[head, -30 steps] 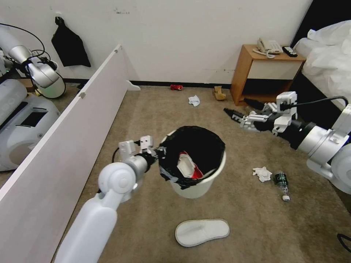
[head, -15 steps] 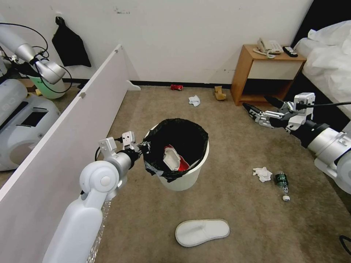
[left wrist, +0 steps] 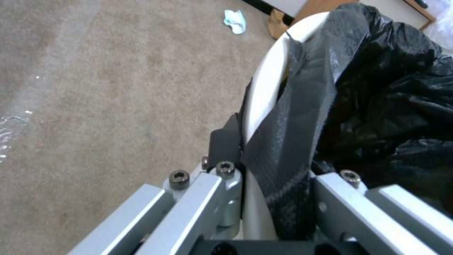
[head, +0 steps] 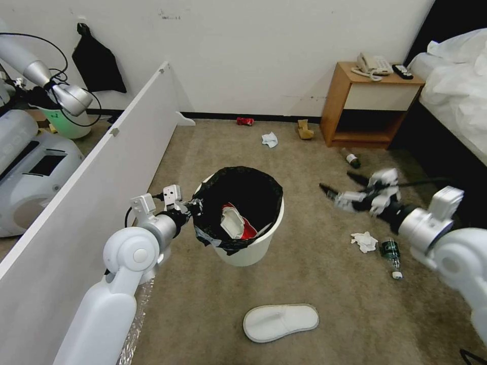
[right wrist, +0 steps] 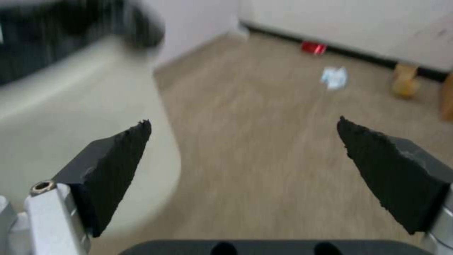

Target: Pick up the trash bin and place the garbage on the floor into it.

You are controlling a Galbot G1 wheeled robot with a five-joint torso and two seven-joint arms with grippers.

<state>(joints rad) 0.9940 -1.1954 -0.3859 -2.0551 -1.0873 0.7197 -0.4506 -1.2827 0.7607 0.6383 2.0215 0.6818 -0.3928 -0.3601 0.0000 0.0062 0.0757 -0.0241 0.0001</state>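
Note:
The trash bin (head: 251,248), white with a black bag over its rim, is held at its left rim by my left gripper (head: 195,207), shut on rim and bag. The left wrist view shows the gripper (left wrist: 271,177) clamping the white rim (left wrist: 264,92). A white slipper and a red-white wrapper (head: 233,225) lie inside. My right gripper (head: 337,185) hangs open and empty to the bin's right, above the carpet; its fingertips (right wrist: 141,124) stand wide apart. On the floor lie a slipper (head: 280,322), a tissue (head: 364,241), a bottle (head: 391,252), a second bottle (head: 351,159), a red can (head: 244,121), another tissue (head: 269,139) and tan paper (head: 304,130).
A long white board (head: 91,203) walls off the left side, with another robot (head: 30,167) behind it. A wooden nightstand (head: 373,106) and a bed (head: 456,101) stand at the right. The black skirting strip runs along the far wall.
My left arm has carried the bin to the left. My right gripper has swung down and nearer, from beside the nightstand to low over the carpet.

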